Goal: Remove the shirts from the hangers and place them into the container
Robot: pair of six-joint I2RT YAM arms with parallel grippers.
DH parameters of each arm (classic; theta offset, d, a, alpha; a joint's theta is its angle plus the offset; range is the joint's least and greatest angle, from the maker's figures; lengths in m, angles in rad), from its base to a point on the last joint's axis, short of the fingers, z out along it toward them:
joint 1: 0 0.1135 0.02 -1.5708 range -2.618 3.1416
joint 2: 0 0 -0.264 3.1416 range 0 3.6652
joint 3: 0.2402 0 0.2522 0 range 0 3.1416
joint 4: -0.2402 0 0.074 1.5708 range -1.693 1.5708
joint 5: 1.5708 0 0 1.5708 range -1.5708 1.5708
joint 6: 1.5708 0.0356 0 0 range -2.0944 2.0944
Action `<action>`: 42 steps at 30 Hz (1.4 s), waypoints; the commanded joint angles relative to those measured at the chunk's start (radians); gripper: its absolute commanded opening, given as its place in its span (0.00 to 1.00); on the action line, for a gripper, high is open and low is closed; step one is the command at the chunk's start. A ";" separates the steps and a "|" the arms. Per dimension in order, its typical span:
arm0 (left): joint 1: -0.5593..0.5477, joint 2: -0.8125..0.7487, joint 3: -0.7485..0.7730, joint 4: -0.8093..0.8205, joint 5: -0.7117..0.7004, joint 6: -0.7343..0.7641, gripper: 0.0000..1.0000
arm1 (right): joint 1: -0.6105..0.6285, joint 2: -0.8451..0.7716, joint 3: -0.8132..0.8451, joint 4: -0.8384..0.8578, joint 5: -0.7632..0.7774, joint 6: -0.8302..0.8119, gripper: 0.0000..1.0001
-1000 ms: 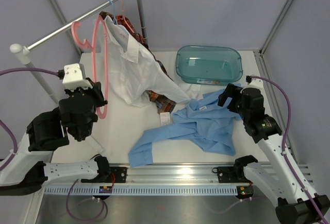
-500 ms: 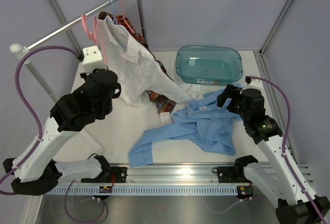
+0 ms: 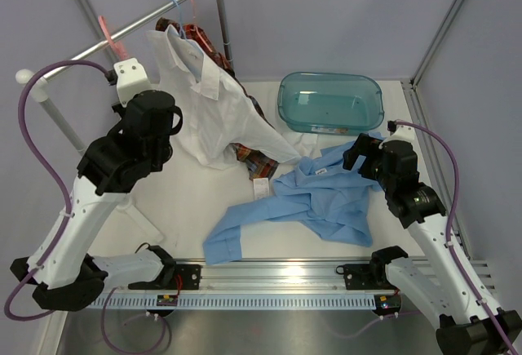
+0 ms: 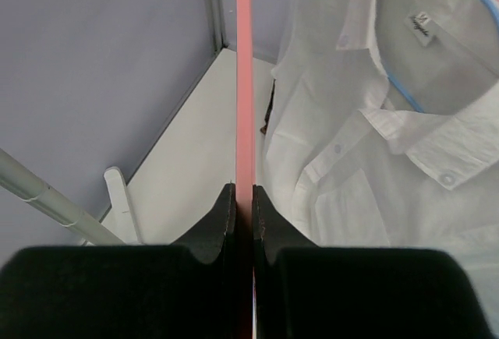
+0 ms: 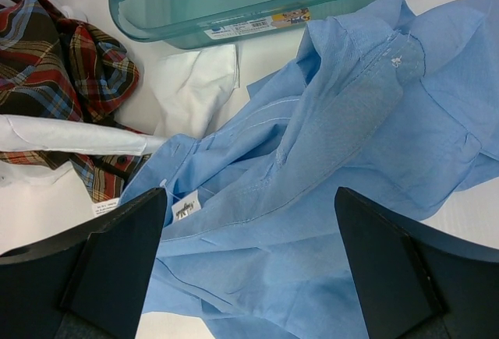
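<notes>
shirts all lie outside the translucent teal plastic tub (image 3: 326,126). the light blue button-up shirt (image 3: 314,196) is sprawled on the white table (image 3: 188,200) just in front of the tub's near wall, below the right pincer (image 5: 248,196), whose black fingers stand wide apart with nothing between them; whether they touch the cloth cannot be told. left of the tub, the white collared shirt (image 4: 374,167) hangs on a thin light blue plastic hanger (image 4: 405,93), with the red-and-navy plaid flannel shirt (image 5: 62,51) hanging behind it. farther left of the tub, the left pincer (image 4: 243,199) is clamped tight on the thin bar of a pink plastic hanger (image 4: 244,82), just beside the white shirt.
</notes>
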 commanded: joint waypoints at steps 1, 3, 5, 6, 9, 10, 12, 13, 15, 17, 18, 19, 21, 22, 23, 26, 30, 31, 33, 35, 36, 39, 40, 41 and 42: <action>0.072 0.027 0.030 0.054 0.052 0.011 0.00 | -0.003 0.005 -0.002 0.038 -0.027 -0.017 0.99; 0.107 0.047 0.031 0.067 0.084 0.026 0.00 | -0.003 0.003 -0.002 0.039 -0.033 -0.017 0.99; 0.128 0.061 0.028 0.089 0.101 0.036 0.00 | -0.003 0.002 -0.001 0.039 -0.038 -0.020 0.99; 0.146 0.070 0.028 0.094 0.119 0.037 0.00 | -0.003 0.000 -0.001 0.039 -0.039 -0.020 0.99; 0.166 0.076 0.010 0.104 0.147 0.028 0.00 | -0.003 -0.006 -0.002 0.039 -0.042 -0.020 0.99; 0.168 0.074 -0.008 0.101 0.151 0.016 0.00 | -0.003 -0.008 -0.002 0.038 -0.044 -0.020 0.99; 0.168 0.058 -0.035 0.103 0.171 -0.001 0.00 | -0.003 -0.012 -0.004 0.036 -0.044 -0.018 0.99; 0.166 0.050 -0.050 0.103 0.177 -0.022 0.00 | -0.003 -0.012 -0.004 0.034 -0.044 -0.017 0.99; 0.168 0.022 -0.090 0.101 0.193 -0.038 0.03 | -0.003 -0.012 -0.005 0.033 -0.045 -0.015 0.99; 0.168 0.005 -0.120 0.101 0.208 -0.044 0.17 | -0.004 -0.008 -0.005 0.030 -0.045 -0.009 0.99; 0.168 -0.004 -0.128 0.101 0.213 -0.043 0.29 | -0.003 -0.003 -0.007 0.027 -0.038 0.000 0.99; 0.168 -0.027 -0.136 0.101 0.219 -0.043 0.34 | -0.003 0.000 -0.007 0.016 -0.030 0.006 0.99; 0.168 -0.051 -0.150 0.101 0.236 -0.038 0.56 | -0.003 0.017 -0.010 0.004 0.004 0.037 0.99; 0.168 -0.073 -0.151 0.101 0.251 -0.030 0.61 | -0.003 0.025 -0.013 -0.002 0.011 0.046 1.00; 0.168 -0.082 -0.150 0.101 0.260 -0.024 0.66 | -0.003 0.044 -0.013 -0.005 0.025 0.058 0.99; 0.168 -0.119 -0.138 0.100 0.318 -0.003 0.88 | -0.003 0.092 -0.019 -0.010 0.036 0.115 0.99; 0.168 -0.175 -0.136 0.101 0.403 0.026 0.99 | -0.003 0.173 -0.030 0.001 0.068 0.190 0.99; 0.168 -0.188 -0.137 0.103 0.432 0.032 0.99 | -0.003 0.187 -0.036 0.005 0.077 0.207 0.99; 0.168 -0.229 -0.150 0.118 0.463 0.060 0.99 | -0.003 0.248 -0.048 0.027 0.122 0.257 0.99; 0.168 -0.278 -0.173 0.144 0.532 0.088 0.99 | -0.003 0.327 -0.050 0.044 0.151 0.296 0.99; 0.168 -0.295 -0.186 0.181 0.556 0.117 0.99 | -0.004 0.356 -0.053 0.053 0.154 0.307 0.99; 0.166 -0.379 -0.301 0.288 0.677 0.164 0.99 | -0.012 0.504 -0.056 0.091 0.149 0.374 0.99; 0.168 -0.398 -0.338 0.367 0.700 0.190 0.99 | -0.013 0.532 -0.059 0.102 0.146 0.386 1.00; 0.168 -0.415 -0.413 0.408 0.748 0.206 0.99 | -0.018 0.581 -0.062 0.113 0.143 0.394 1.00; 0.168 -0.430 -0.447 0.446 0.768 0.218 0.99 | -0.022 0.601 -0.063 0.120 0.137 0.414 0.96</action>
